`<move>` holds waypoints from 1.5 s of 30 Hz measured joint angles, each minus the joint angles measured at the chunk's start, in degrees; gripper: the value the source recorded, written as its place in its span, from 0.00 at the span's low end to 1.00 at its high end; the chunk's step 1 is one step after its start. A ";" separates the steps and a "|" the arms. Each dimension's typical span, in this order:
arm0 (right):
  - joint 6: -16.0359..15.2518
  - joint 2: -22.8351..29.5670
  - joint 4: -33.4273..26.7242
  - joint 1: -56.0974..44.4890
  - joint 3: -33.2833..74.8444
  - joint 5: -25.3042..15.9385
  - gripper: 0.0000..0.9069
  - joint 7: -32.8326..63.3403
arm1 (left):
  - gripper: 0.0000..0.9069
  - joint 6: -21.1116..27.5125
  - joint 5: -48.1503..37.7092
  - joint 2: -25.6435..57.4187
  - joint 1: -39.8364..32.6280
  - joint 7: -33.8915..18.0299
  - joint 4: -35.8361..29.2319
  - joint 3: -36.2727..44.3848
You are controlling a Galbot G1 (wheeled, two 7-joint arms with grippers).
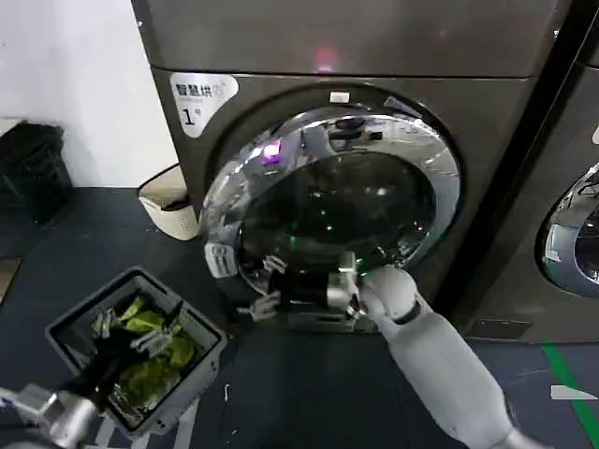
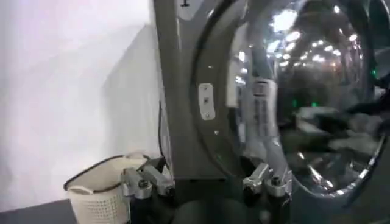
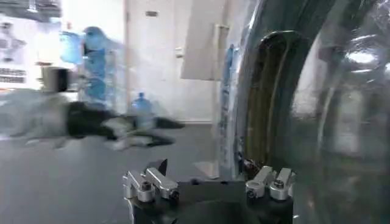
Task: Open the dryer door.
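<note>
I see the dryer door [image 1: 332, 201] at centre frame on machine "1": a wide mirror-chrome ring around dark glass. My right gripper [image 1: 267, 285], fingers apart, sits at its lower left rim. My left gripper [image 1: 126, 339], fingers spread, hangs over the grey bin [image 1: 201, 327] at lower left.

The right arm [image 1: 440, 360] is a smooth, pale grey tube running from the lower right of the head view, with a rounded joint and a thin black seam band. It ends in a black wrist block carrying the right gripper [image 1: 266, 285], whose fingers [image 3: 149, 184] are silver metal links with round dark screw heads. At the lower left of the head view, the left arm [image 1: 51, 412] has a silver cuff and a black body, and the left gripper [image 1: 131, 335] has the same silver fingers [image 2: 268, 179].
</note>
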 joint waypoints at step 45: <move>10.28 8.09 17.47 -39.77 65.43 -2.93 1.00 -12.31 | 1.00 -0.61 -11.47 16.21 -42.11 18.56 21.99 41.08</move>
